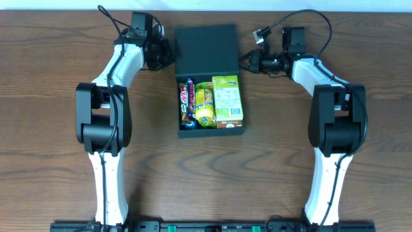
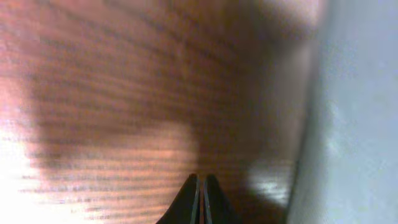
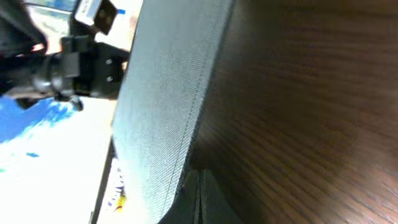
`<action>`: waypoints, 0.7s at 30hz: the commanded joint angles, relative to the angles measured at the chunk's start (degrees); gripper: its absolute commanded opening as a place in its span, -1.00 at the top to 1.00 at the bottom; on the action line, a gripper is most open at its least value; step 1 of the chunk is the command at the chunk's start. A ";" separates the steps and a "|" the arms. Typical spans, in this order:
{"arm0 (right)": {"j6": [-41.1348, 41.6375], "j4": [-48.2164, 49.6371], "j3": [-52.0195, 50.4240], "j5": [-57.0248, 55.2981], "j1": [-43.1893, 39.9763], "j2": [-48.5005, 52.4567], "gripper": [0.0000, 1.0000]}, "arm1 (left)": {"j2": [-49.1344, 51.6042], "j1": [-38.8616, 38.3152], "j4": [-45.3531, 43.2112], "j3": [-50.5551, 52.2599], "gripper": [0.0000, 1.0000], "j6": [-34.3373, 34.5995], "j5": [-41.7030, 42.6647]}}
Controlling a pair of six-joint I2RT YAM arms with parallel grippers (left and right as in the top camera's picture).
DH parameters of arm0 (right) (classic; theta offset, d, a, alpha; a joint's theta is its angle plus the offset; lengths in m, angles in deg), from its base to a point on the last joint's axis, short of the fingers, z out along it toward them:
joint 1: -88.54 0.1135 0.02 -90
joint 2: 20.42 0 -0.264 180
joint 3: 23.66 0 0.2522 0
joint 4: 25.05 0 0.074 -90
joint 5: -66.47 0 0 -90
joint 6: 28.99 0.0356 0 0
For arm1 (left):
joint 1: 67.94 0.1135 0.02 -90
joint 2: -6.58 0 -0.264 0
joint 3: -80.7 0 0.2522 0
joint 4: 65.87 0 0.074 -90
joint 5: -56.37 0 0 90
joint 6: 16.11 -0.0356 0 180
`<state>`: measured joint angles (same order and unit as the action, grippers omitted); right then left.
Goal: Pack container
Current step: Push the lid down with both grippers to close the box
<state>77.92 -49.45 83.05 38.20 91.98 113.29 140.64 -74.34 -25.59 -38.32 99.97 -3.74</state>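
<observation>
Fingers of the left gripper [image 2: 201,196] are pressed flat together with nothing between them, and those of the right gripper [image 3: 199,196] are clenched the same way, also empty. The container [image 1: 211,133] sits open in the middle of the table [image 1: 51,38], between the two arms. Its lid [image 1: 206,48] is thrown back on the far side; whether it lies flat or leans I cannot tell. Inside, the box looks full: dark snack bars [image 1: 186,100] along the left wall, yellow packs [image 1: 205,103] in the middle and a green carton [image 1: 227,100] on the right, all lying below the rim. The grippers flank the lid, the left just beside its left edge and the right just beside its right edge. From the right wrist camera the tips sit very close to the lid's lower edge, though contact is not clear. I judge that packing is done and closing the flap is the step in hand. The next move calls for getting the closed tips under or behind the lid's side edges. Both sides would then need to lift evenly and swing the flap forward over the box without dragging the container across the table or catching the carton's top.
</observation>
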 commanded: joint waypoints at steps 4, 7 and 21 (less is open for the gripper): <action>-1.99 1.25 1.09 9.73 -0.09 0.33 0.98 | 0.79 0.13 -3.85 -1.01 0.89 1.40 3.91; -2.05 1.55 1.11 10.38 -0.79 0.00 0.97 | 0.76 0.72 -5.95 -1.14 0.89 1.38 7.58; -3.26 4.68 1.14 13.79 -2.62 -5.16 0.97 | 0.76 3.45 -6.25 -9.49 0.89 -4.07 22.56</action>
<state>76.41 -45.10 83.05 47.12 89.36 112.15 140.64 -70.66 -31.73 -45.36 98.86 13.76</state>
